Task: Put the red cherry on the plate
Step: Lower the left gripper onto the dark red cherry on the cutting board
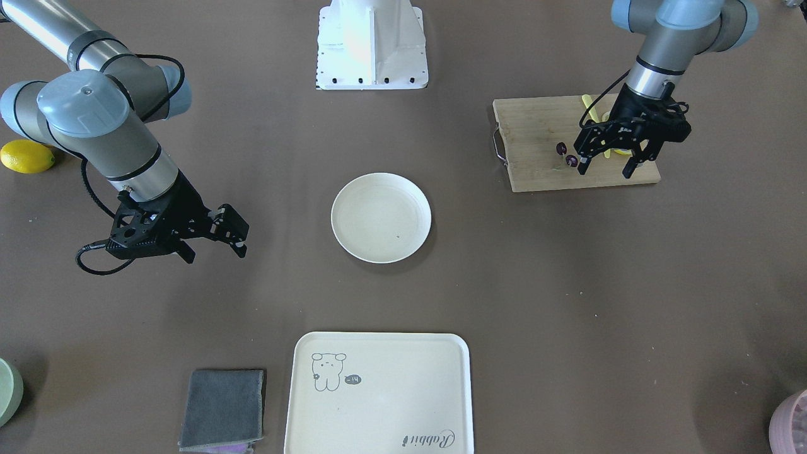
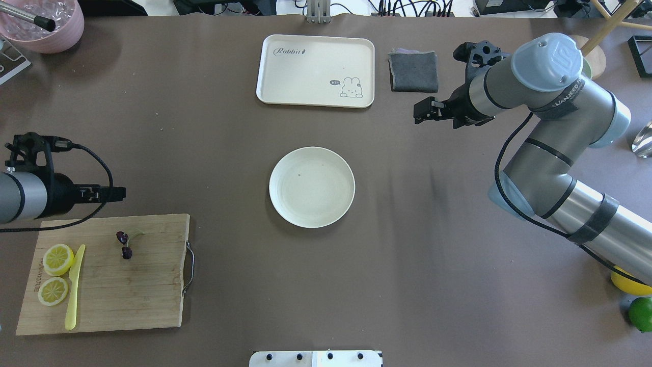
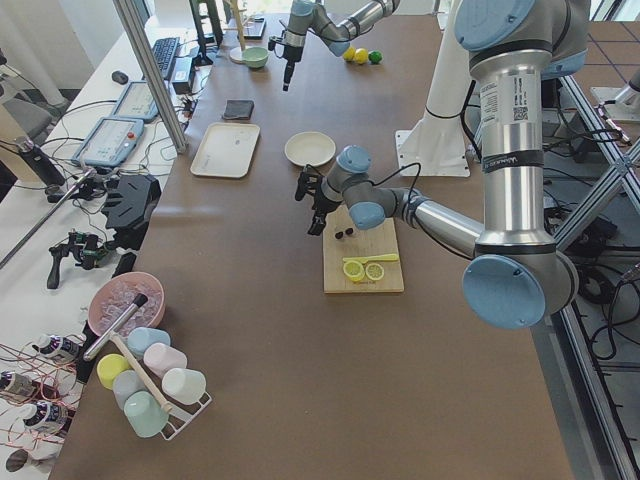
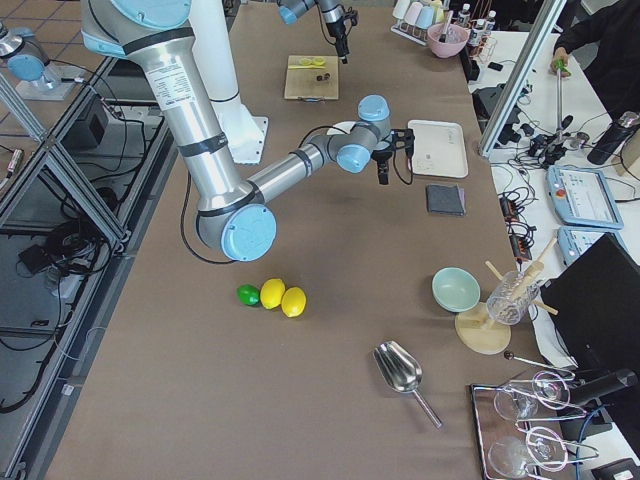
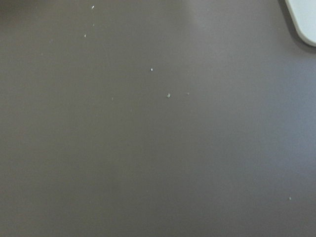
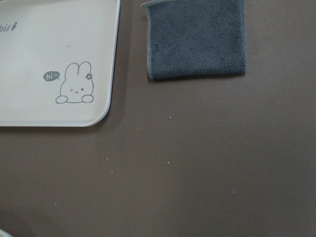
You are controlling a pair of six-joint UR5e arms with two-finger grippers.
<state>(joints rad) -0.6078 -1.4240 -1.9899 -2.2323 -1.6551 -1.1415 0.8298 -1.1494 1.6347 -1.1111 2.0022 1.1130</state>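
Note:
The red cherry (image 2: 125, 244), two tiny dark fruits on green stems, lies on the wooden cutting board (image 2: 102, 285) at the near left. It also shows in the front view as the cherry (image 1: 566, 154). My left gripper (image 1: 606, 170) hangs open above the board's far edge, close to the cherry and not touching it. From overhead the left gripper (image 2: 114, 193) is just past the board. The round cream plate (image 2: 311, 187) sits bare at the table's middle. My right gripper (image 1: 214, 252) is open and holds nothing, off to the plate's far right.
Two lemon slices (image 2: 57, 259) and a yellow knife (image 2: 74, 288) share the board. A cream rabbit tray (image 2: 316, 71) and a grey cloth (image 2: 413, 71) lie at the far side. There is a pink bowl (image 2: 46, 23) at far left and a lime (image 2: 641, 313) at near right.

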